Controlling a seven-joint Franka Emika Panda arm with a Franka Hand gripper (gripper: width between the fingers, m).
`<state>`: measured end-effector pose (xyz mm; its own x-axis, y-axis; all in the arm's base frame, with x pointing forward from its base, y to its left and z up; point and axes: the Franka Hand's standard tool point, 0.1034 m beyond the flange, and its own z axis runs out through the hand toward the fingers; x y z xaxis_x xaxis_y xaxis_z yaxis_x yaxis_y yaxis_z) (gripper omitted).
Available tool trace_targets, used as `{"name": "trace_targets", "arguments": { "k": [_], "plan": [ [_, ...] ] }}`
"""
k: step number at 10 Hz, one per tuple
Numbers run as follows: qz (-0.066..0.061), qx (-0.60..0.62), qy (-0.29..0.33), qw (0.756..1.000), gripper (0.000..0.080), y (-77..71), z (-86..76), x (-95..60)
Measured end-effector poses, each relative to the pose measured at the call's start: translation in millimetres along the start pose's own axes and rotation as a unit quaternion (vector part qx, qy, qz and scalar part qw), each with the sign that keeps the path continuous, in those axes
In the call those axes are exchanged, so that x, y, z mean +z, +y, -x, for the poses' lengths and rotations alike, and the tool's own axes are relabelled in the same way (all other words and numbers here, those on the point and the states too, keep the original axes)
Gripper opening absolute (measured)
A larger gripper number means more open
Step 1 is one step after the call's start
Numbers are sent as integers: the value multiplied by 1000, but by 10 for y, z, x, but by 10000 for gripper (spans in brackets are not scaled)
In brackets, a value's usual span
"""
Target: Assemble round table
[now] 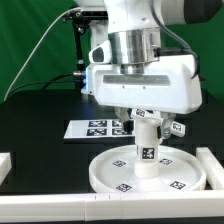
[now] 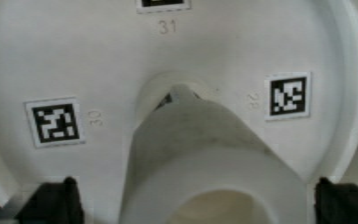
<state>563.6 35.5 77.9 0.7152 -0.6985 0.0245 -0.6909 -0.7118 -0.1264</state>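
- The round disc (image 1: 105, 178) lies flat on the black surface (image 1: 40, 125), near the front edge and right of the middle of the exterior view
- The short leg (image 1: 147, 148) stands upright on the disc's centre, with a tag on the side facing the exterior camera
- The arm comes straight down over the leg, with the jaws apart and one to each side of its top
- In the wrist view the dark fingertips (image 2: 59, 200) flank the leg (image 2: 194, 150); whether they touch it I cannot tell
- Tags show on the disc (image 2: 87, 60) around the leg
- The marker board (image 1: 95, 127) lies farther back, toward the exterior view's left
- A white rail (image 1: 213, 165) lies just beside the disc on the exterior view's right
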Motion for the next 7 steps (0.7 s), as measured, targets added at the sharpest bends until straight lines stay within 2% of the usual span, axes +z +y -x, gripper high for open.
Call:
{"name": "trace_targets", "arguments": {
  "k": [3,5,7],
  "plan": [
    [5,-101,1,995,649,18,-14,0],
    [18,-280,7,960,649,30,-72,-54],
    [29,-384,5,923,649,42,-40,-30]
  ]
}}
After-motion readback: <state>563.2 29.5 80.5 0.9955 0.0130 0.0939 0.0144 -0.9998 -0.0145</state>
